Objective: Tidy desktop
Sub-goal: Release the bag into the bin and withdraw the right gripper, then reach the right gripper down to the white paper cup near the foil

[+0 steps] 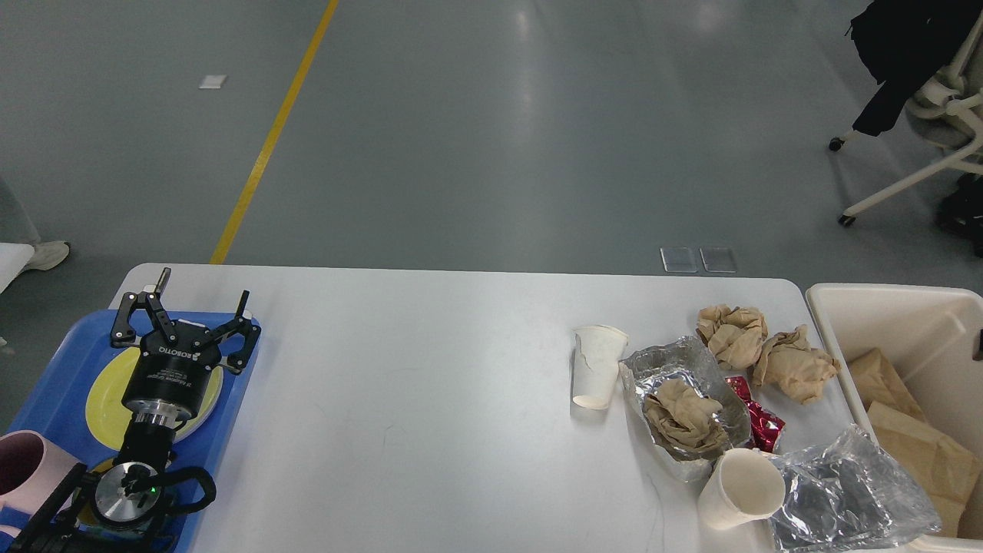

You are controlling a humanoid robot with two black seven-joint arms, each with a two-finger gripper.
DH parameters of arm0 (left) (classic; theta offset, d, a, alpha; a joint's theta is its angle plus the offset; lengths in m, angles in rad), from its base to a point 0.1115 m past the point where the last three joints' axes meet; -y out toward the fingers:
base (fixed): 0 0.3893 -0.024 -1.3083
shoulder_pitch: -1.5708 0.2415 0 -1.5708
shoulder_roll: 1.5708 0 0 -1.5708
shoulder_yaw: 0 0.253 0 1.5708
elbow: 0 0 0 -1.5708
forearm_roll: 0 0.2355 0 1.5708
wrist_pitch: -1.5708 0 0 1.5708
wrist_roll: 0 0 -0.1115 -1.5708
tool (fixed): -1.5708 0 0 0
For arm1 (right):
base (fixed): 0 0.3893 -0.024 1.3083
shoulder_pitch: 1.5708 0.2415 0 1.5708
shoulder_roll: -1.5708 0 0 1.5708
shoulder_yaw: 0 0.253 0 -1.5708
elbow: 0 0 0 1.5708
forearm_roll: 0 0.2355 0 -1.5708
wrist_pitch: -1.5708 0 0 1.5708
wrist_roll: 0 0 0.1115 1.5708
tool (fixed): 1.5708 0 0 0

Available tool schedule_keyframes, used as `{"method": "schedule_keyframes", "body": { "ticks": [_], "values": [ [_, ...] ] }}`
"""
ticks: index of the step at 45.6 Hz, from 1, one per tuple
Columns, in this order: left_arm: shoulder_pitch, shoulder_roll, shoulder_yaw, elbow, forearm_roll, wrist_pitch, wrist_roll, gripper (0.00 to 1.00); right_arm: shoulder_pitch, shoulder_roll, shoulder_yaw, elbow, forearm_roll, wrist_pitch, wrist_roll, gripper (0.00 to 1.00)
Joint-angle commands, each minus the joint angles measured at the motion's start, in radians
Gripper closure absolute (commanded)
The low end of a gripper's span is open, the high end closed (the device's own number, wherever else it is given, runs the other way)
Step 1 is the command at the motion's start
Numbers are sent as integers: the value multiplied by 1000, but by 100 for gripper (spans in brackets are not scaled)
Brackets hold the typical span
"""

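Observation:
The white desktop (pixel 430 430) fills the lower view. My left gripper (pixel 201 301) is open and empty above the blue tray (pixel 54 369) at the left edge, over a yellow plate (pixel 104 395). Rubbish lies at the right: an upright paper cup (pixel 597 366), a tipped paper cup (pixel 741 489), crumpled foil (pixel 676 369) holding a brown paper wad (pixel 686 418), two brown paper wads (pixel 733 332) (pixel 795 365), a red wrapper (pixel 756 418) and a clear plastic bag (pixel 845 491). My right gripper is out of view.
A cream bin (pixel 883 303) stands off the table's right edge with brown paper bags (pixel 918 445) inside. A pink mug (pixel 23 465) sits on the tray's near left. An office chair (pixel 921 115) stands on the floor far right.

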Motion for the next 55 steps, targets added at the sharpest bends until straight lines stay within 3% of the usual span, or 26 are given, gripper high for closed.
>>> {"method": "schedule_keyframes", "body": {
  "ticks": [1,8,13,16,21,22,23,30,55],
  "values": [
    [0,0,0,0,0,0,0,3,208,101,-31,107,8,195,-32,0],
    [1,0,0,0,0,0,0,3,478,207,-38,401,112,218,-26,0],
    [1,0,0,0,-1,1,0,3,635,225,-31,555,176,219,10,1],
    [1,0,0,0,-1,1,0,3,701,242,-51,624,242,225,93,1],
    [1,0,0,0,-1,3,0,3,813,299,-126,699,262,239,309,0],
    [1,0,0,0,-1,3,0,3,865,318,-166,733,262,241,375,0],
    [1,0,0,0,-1,3,0,3,885,325,-177,745,262,247,392,0],
    [1,0,0,0,-1,3,-1,3,944,320,-188,765,249,347,402,5],
    [1,0,0,0,0,-2,0,3,812,231,-176,749,195,322,389,0]
  ]
}}
